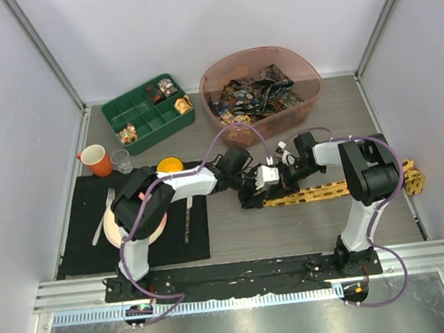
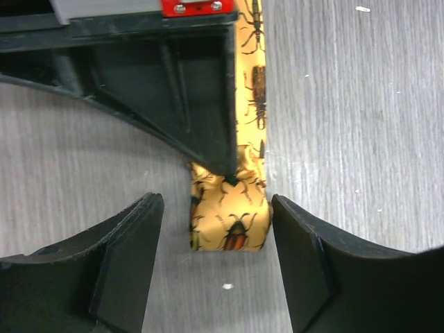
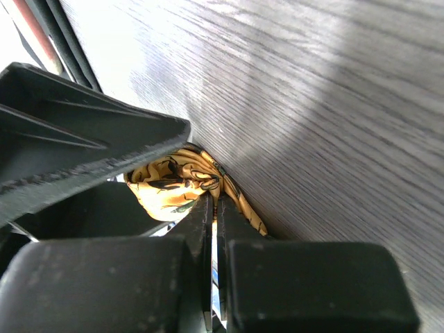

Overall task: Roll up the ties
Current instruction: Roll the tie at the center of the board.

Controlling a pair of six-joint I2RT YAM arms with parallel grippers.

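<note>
While the yellow beetle-print tie (image 1: 311, 194) lies stretched along the grey wood table (image 1: 291, 231), its folded end (image 2: 236, 222) sits squarely between the fingers of the left gripper (image 2: 218, 208). Those jaws stand wide apart, one on either side of the cloth, gripping nothing. The right gripper (image 3: 214, 205) has its fingers pressed together, with the tips resting on the tie at the fold. Whether any cloth is pinched between them, I can't tell. Further back, dark printed ties (image 1: 254, 92) are heaped in a pink basin (image 1: 307, 68), beside a green compartment tray (image 1: 142, 115).
</note>
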